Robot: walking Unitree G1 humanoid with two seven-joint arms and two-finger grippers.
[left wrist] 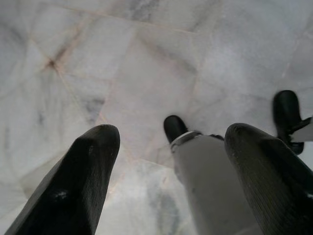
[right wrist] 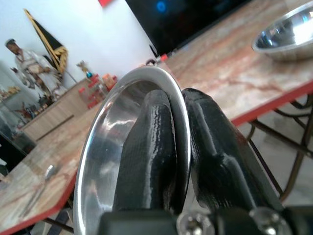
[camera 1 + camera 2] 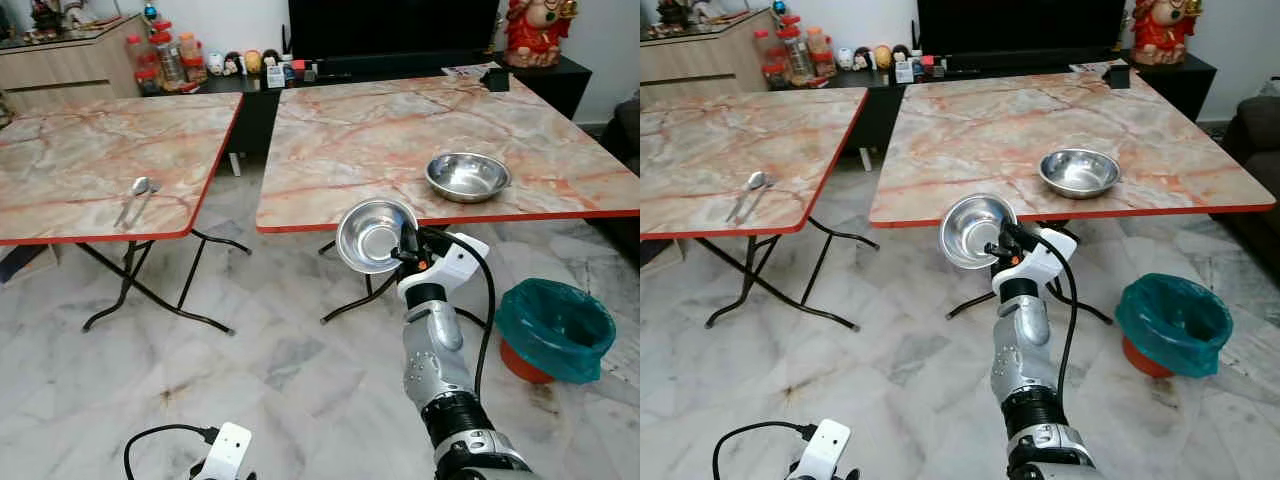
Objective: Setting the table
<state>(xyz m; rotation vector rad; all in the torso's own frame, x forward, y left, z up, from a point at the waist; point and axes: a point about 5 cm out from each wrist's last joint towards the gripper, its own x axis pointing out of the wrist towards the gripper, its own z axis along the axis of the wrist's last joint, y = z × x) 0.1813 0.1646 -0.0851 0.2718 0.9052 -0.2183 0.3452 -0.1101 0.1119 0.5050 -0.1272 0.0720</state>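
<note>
My right gripper (image 3: 405,247) is shut on the rim of a steel bowl (image 3: 372,235), held tilted in the air just in front of the right marble table's (image 3: 400,130) front edge. In the right wrist view the two black fingers (image 2: 151,147) pinch the bowl's rim (image 2: 127,98). A second steel bowl (image 3: 467,176) sits on that table near its front right. A spoon (image 3: 136,200) lies on the left marble table (image 3: 90,150) near its front edge. My left gripper (image 1: 166,171) hangs low over the floor, open and empty.
A bin lined with a teal bag (image 3: 555,328) stands on the floor at the right. A gap with folding table legs (image 3: 150,290) separates the two tables. Behind them are a TV stand (image 3: 400,60) and a cabinet with jars (image 3: 165,55).
</note>
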